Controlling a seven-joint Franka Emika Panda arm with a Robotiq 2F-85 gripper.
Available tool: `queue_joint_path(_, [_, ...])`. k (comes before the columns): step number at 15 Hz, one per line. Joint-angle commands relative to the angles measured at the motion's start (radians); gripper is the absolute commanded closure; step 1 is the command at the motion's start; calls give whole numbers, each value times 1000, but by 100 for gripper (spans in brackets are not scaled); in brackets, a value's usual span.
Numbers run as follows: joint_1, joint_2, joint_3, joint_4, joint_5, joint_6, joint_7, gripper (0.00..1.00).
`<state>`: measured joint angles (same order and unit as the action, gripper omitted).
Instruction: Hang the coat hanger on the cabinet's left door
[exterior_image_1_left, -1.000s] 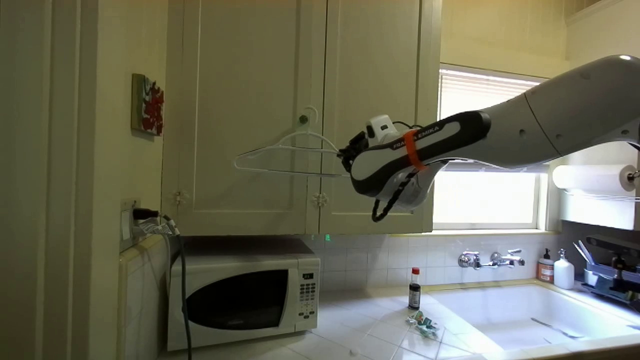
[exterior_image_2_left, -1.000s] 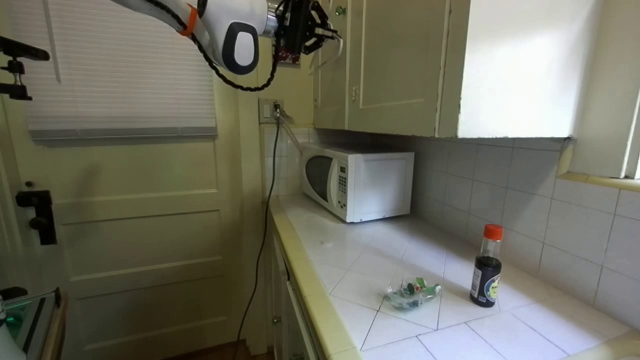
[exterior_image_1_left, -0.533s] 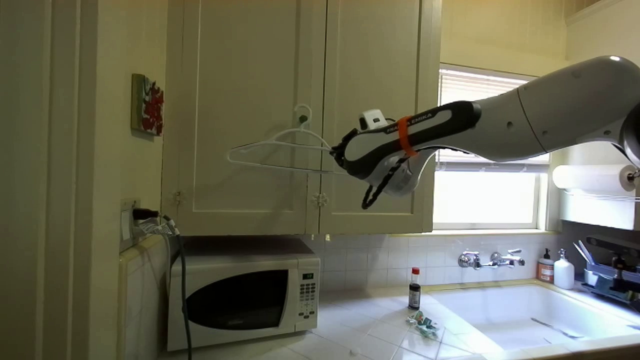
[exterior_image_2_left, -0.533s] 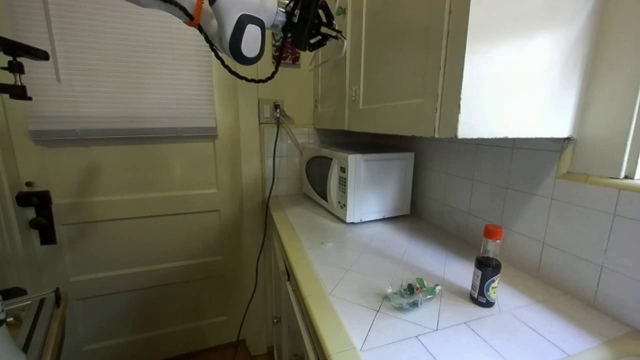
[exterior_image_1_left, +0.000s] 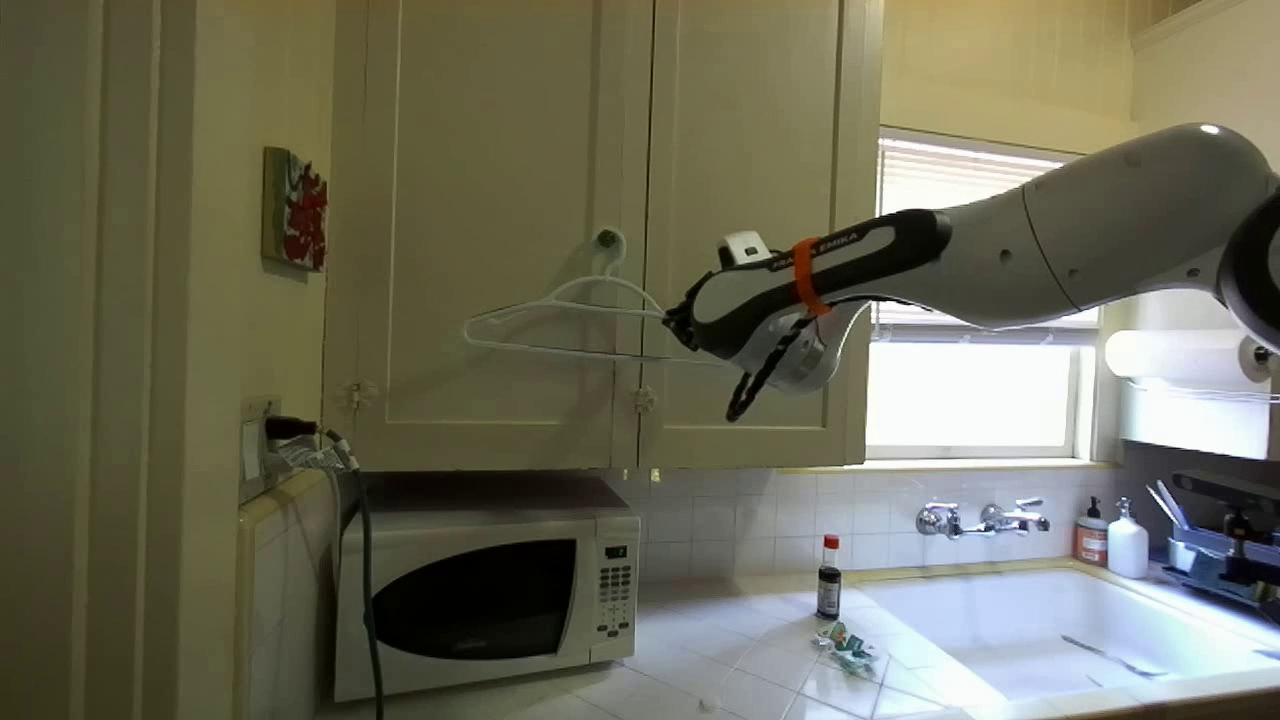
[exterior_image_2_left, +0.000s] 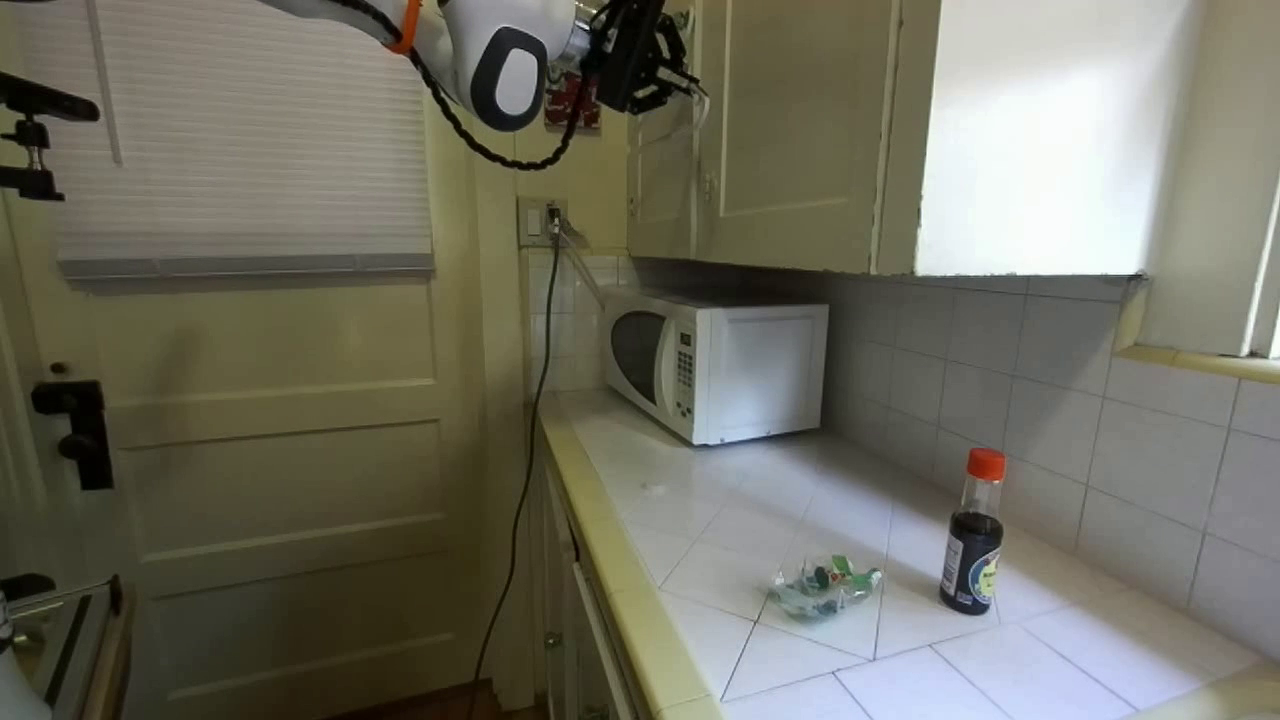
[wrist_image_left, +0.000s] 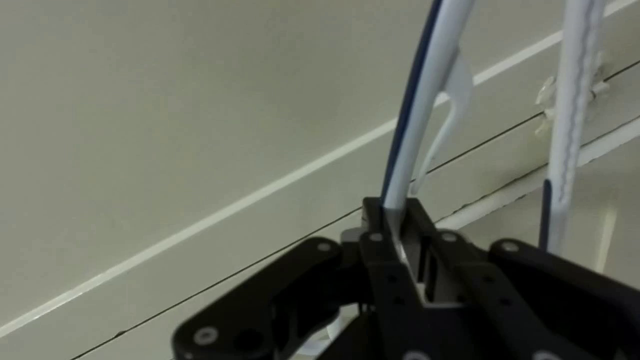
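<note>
The coat hanger is thin, pale and triangular. It is held level in front of the cabinet's left door, its hook up around the door's small round knob. Whether the hook rests on the knob I cannot tell. My gripper is shut on the hanger's right shoulder, to the right of and below the knob. In the wrist view the white hanger bar runs between the fingertips. In an exterior view my gripper is close to the doors and largely covers the knob.
The narrower right door lies behind the arm, with a latch low on the seam. Below are a microwave, a red-capped bottle, a crumpled wrapper and a sink. A black cord hangs at the left.
My gripper has carried the hanger left, up slightly, then down, and closer to the cabinet. The hook has gone from right of the knob to over it, and its top has dropped to knob height.
</note>
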<state>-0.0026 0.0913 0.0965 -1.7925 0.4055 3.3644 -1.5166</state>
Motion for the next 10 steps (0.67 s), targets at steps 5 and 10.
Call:
queue_joint_path(5, [105, 23, -132, 0, 16, -39, -45, 61])
queue_joint_path(10, [212, 6, -258, -66, -5, -49, -51, 26])
